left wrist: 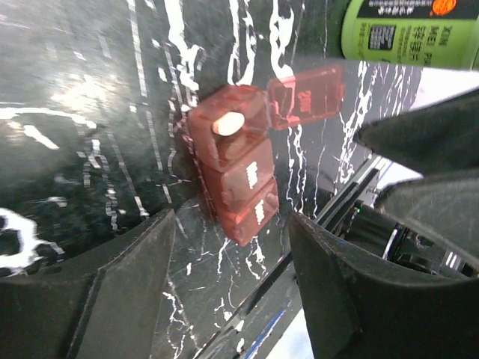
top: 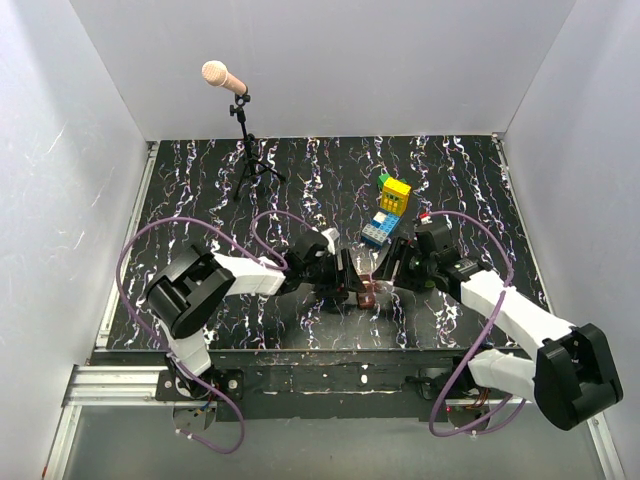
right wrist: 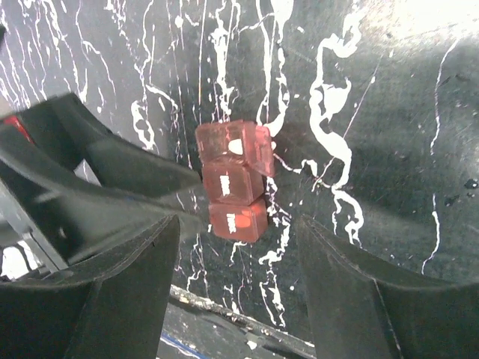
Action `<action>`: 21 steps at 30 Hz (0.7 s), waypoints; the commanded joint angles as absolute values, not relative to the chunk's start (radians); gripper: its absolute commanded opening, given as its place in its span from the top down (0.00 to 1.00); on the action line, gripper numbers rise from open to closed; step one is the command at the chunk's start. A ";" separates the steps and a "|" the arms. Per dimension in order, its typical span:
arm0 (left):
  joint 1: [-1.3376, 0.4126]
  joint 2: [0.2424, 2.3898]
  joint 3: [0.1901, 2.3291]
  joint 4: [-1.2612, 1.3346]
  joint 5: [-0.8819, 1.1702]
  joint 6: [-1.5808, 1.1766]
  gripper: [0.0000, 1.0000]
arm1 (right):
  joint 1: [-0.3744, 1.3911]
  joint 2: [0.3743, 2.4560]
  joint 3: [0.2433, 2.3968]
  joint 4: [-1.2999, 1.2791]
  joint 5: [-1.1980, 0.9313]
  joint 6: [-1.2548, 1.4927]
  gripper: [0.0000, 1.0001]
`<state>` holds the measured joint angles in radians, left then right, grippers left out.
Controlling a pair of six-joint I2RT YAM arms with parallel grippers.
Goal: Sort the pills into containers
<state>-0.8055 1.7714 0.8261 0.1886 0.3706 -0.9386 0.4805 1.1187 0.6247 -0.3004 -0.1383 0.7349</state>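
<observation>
— Red-brown translucent plastic is seen mid-surface between the two arms. What is written on it?

— White print is carried on each lid of the pill box [left wrist: 238, 176] [top: 367, 293] [right wrist: 233, 187], but it is too blurred to be read. On the green bottle [left wrist: 408, 30], "XIN MEI" can be made out in black beside a dark band of small characters. The rest cannot be read.

— How many of each are counted?

— One box, with three compartments in a row. Two lids are shut and the end flap [left wrist: 307, 96] is thrown open. One pale pill [left wrist: 227, 123] is seen in the open compartment. One bottle is seen, beyond the open end of the box and apart from it. One yellow-and-blue brick stack [top: 389, 212] and one microphone [top: 224, 78] on a stand are set farther back on the black, white-streaked surface [top: 470, 180].

— And the fingers?

— The left fingers [left wrist: 127, 292] are parted around the closed end of the box, with a gap on each side. The right fingers [right wrist: 352, 292] are spread wider on either side of it. Nothing is gripped by either pair.
</observation>
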 commanded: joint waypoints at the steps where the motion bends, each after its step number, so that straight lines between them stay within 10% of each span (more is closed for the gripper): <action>1: -0.854 1.799 0.845 0.183 0.316 -0.943 0.39 | 0.450 1.153 0.656 -0.242 -0.149 0.742 0.30; 21: -0.893 1.850 0.874 0.087 0.215 -0.905 0.64 | 0.419 1.348 0.727 -0.176 -0.198 0.709 0.51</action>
